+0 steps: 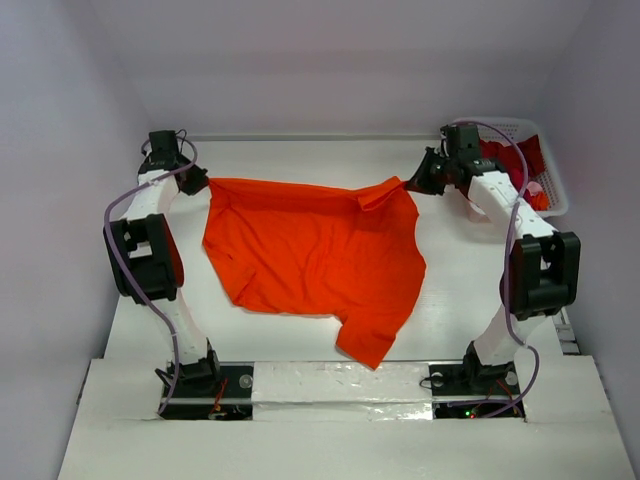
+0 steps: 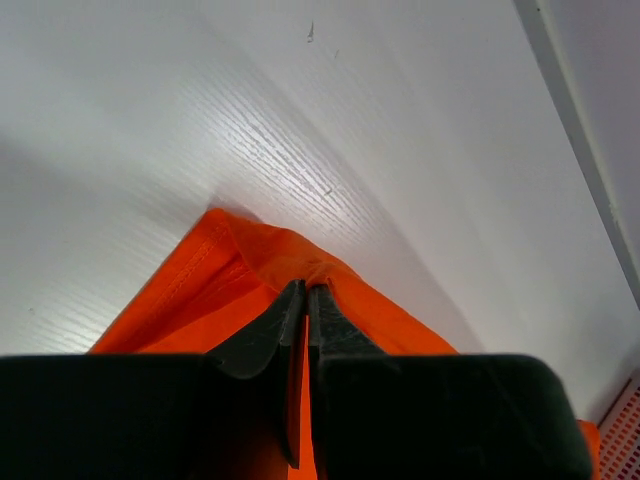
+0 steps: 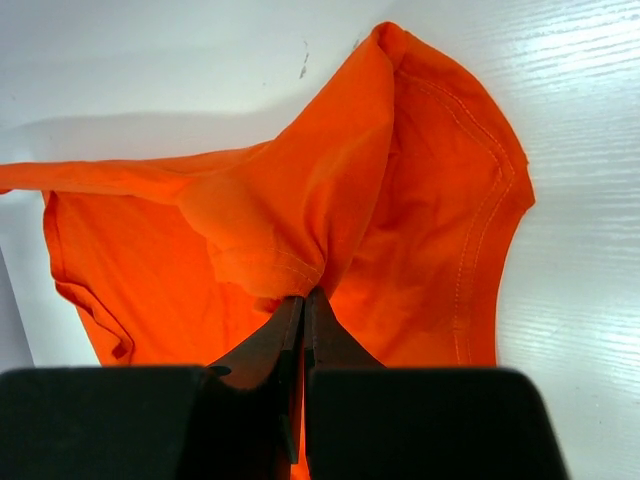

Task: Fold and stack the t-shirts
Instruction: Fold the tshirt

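1. I am pinching the orange shirt [image 1: 310,260] at both far corners: the left gripper [image 2: 305,288] is clamping the far-left hem corner, and the right gripper [image 3: 303,297] is clamping a bunched fold at the far right
2. I judge this two-point hold is pulling the far edge straight, so the cloth is lying spread on the table [image 1: 470,290] ready for folding
3. The red shirt [image 1: 520,155] is sitting in the basket [image 1: 556,196], far right
4. I am finding no readable label or writing
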You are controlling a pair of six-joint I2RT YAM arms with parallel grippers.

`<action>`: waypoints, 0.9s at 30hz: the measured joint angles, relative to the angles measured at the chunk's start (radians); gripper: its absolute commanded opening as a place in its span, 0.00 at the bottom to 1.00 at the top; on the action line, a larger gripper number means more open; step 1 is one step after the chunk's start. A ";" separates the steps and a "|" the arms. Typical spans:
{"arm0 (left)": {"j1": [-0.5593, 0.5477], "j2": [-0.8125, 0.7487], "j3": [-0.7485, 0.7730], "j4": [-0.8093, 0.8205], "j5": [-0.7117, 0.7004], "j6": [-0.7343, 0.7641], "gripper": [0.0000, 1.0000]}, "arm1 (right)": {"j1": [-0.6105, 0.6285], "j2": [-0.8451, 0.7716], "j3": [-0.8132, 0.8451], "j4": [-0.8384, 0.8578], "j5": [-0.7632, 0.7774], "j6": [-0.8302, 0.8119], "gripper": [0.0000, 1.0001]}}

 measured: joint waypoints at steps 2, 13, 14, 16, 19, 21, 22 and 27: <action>0.000 -0.017 -0.014 -0.001 -0.002 0.000 0.00 | 0.000 -0.019 -0.030 0.013 -0.001 0.000 0.00; 0.000 -0.095 -0.065 -0.039 -0.019 0.011 0.00 | 0.008 -0.099 -0.179 0.013 -0.001 0.000 0.00; 0.000 -0.100 -0.067 -0.042 -0.022 0.012 0.00 | 0.010 -0.108 -0.190 0.013 0.000 0.000 0.00; 0.000 -0.111 -0.077 -0.047 -0.028 0.015 0.00 | 0.014 -0.127 -0.207 0.012 -0.001 0.000 0.00; 0.000 -0.127 -0.091 -0.053 -0.033 0.016 0.00 | 0.019 -0.154 -0.222 0.013 -0.001 0.000 0.00; 0.000 -0.135 -0.100 -0.055 -0.034 0.019 0.00 | 0.022 -0.173 -0.234 0.014 -0.001 0.000 0.00; 0.000 -0.139 -0.106 -0.056 -0.034 0.020 0.00 | 0.024 -0.183 -0.240 0.013 -0.001 0.000 0.00; 0.000 -0.152 -0.127 -0.063 -0.037 0.024 0.00 | 0.027 -0.216 -0.273 0.014 -0.001 0.000 0.00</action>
